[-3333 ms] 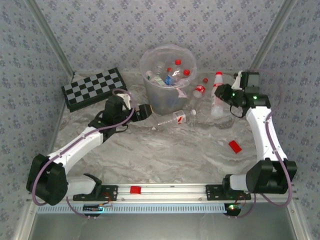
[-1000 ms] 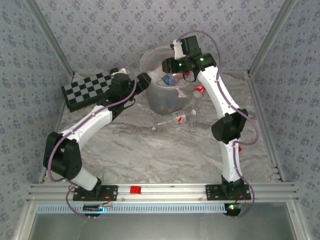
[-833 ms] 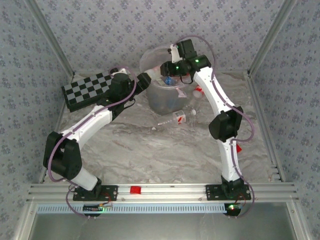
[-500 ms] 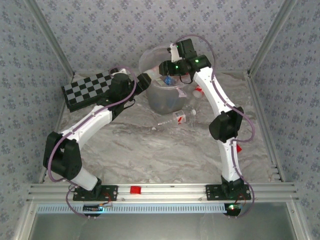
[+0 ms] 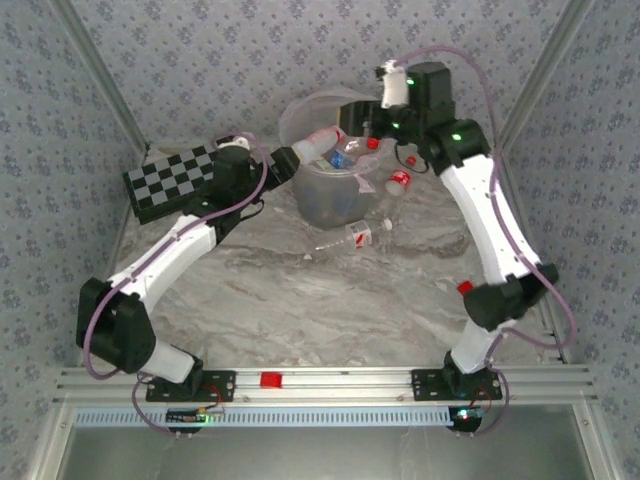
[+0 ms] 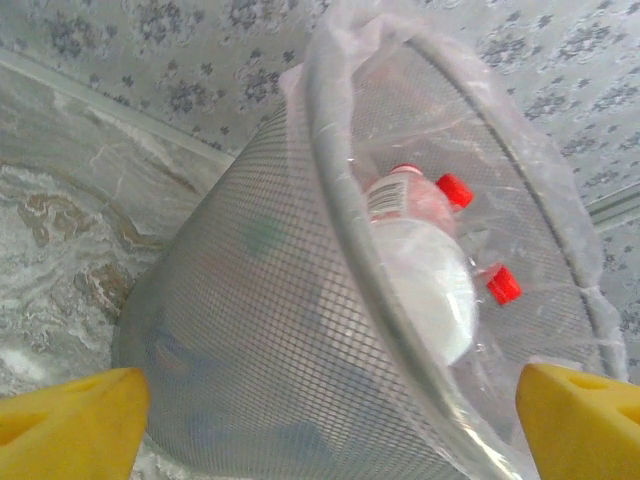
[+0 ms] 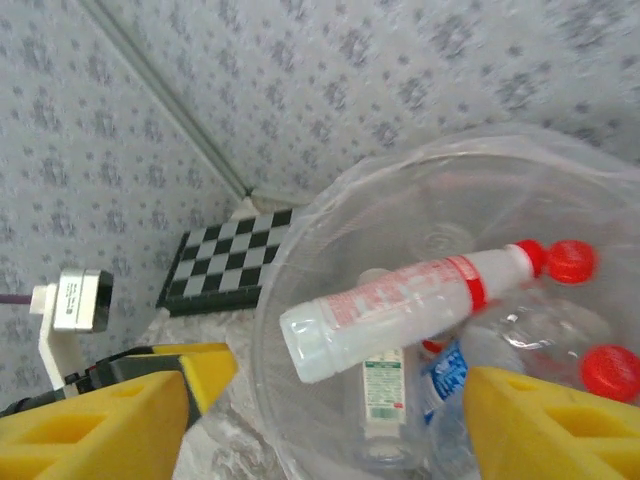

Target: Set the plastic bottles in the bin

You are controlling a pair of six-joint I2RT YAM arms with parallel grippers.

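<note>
The left pincer (image 5: 303, 153) stands wide at the bin's (image 5: 325, 205) left rim, the right pincer (image 5: 352, 112) wide above its far-right rim — both empty. One bottle (image 7: 400, 300) lies crosswise atop others inside; two bottles (image 5: 398, 181) (image 5: 355, 236) lie on the counter (image 5: 300, 300) beside it.

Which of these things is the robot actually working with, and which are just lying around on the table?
Part of the job:
- the bin
- bottles in the bin
- clear bottle lying in front of it
- red-labelled bottle beside it

Just lying about:
- the chessboard
- a small red piece
</note>
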